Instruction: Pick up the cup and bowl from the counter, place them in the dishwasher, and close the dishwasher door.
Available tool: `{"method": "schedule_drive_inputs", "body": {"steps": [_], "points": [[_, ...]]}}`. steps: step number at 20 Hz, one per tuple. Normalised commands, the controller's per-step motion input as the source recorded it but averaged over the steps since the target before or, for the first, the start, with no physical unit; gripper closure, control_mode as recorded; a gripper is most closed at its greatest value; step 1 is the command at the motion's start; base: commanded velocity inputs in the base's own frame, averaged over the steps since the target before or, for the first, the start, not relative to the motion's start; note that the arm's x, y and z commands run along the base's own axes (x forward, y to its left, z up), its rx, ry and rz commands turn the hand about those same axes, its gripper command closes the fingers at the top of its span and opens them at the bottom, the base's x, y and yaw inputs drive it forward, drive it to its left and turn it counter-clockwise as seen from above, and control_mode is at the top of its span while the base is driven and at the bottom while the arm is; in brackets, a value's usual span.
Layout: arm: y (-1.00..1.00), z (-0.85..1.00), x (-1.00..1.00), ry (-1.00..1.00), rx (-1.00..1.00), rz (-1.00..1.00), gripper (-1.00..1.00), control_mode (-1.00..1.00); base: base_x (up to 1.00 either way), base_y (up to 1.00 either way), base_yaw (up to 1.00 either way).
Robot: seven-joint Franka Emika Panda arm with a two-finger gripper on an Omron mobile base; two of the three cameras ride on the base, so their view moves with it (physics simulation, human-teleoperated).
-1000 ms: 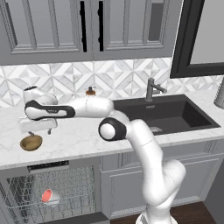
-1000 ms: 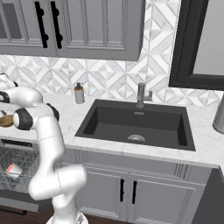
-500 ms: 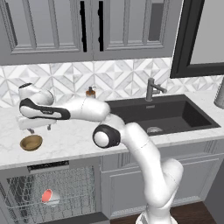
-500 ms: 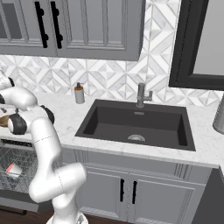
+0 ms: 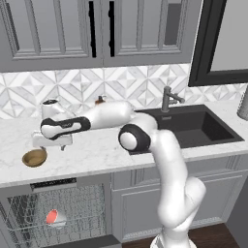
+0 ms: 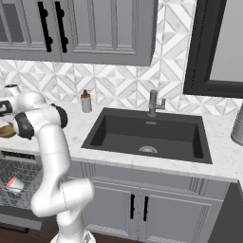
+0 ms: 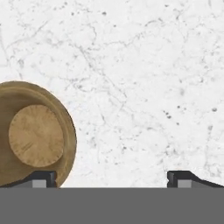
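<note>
Right, the marble counter (image 5: 97,152) stretches wide with the dishwasher (image 5: 58,213) open below so its wire rack can take the dishes; the cup (image 5: 55,218) already lies in there. Up top, the gripper (image 5: 52,141) hovers with jaws spread wide beside the wooden bowl (image 7: 33,133), apparently lining up. No readable writing anywhere.
</note>
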Motion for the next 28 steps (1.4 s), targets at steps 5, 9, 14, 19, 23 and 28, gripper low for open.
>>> {"method": "schedule_drive_inputs", "body": {"steps": [5,9,14,19,23,28], "points": [[0.24,0.1,0.15,0.03,-0.04,0.0,-1.0,-1.0,0.0,0.0,0.0],[0.54,0.06,0.3,0.13,-0.12,0.0,-1.0,-1.0,0.0,0.0,0.0],[0.33,0.25,0.44,0.15,-0.06,0.0,-1.0,-1.0,0.0,0.0,0.0],[0.12,0.48,0.19,0.06,0.0,0.0,-1.0,-1.0,0.0,0.0,0.0],[0.19,0.08,0.0,0.0,0.0,0.0,-1.0,-1.0,0.0,0.0,0.0],[0.24,-0.08,0.01,0.01,0.0,0.0,-1.0,-1.0,0.0,0.0,0.0]]}}
